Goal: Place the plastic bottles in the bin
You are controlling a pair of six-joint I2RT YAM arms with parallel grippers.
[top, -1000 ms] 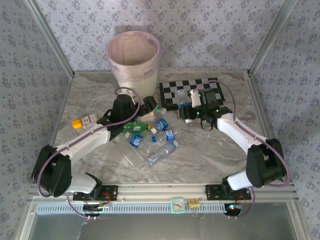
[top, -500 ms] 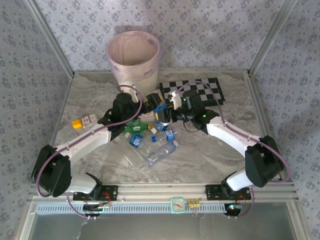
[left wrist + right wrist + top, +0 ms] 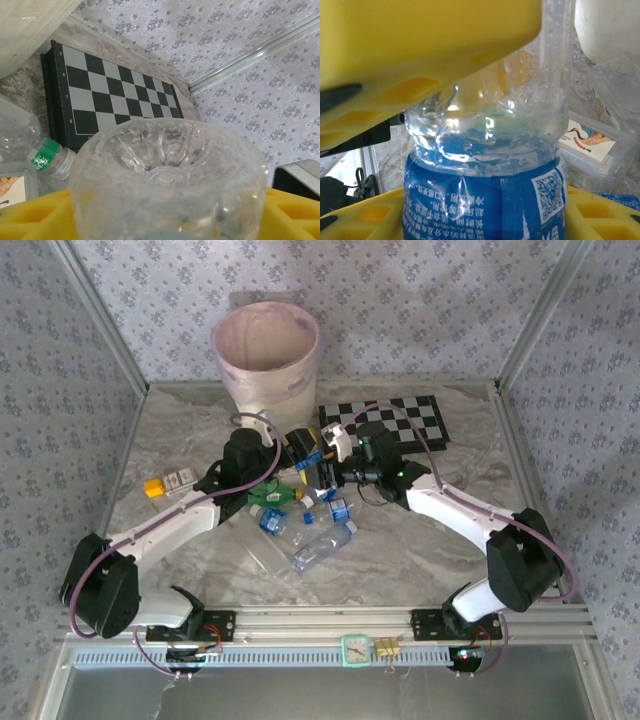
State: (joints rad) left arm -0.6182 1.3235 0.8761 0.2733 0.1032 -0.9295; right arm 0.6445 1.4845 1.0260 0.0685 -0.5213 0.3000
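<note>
From above I see a grey-veined marble-look table [image 3: 420,540] boxed in by floral wallpaper [image 3: 400,300] and aluminium posts [image 3: 535,315]. The bin [image 3: 263,385], round, tapered and cream, stands at the far edge with a pinkish liner over its rim. The plastic bottles [image 3: 310,525] lie heaped mid-table, clear ones with white or blue caps and a green one. A chessboard [image 3: 405,420] lies flat far right, and a small carton [image 3: 168,483] lies to the left. My left gripper [image 3: 298,447] and right gripper [image 3: 322,470] meet just above the heap, near the bin's foot.

My left wrist camera shows what the overhead cannot. The ribbed, star-moulded base of a clear bottle [image 3: 167,175] sits clamped between yellow pads [image 3: 35,215]. Beyond it lies a bottle with a green band [image 3: 46,154], touching the chessboard's edge.

My right wrist camera shows a blue-labelled bottle [image 3: 485,200], thin and dimpled, pinched between my waffled yellow pads [image 3: 355,217]. Another yellow block [image 3: 420,45] crosses its clear upper part. I cannot tell if both arms hold one bottle. A clear lidded box [image 3: 592,145] lies near the bin's wall.
</note>
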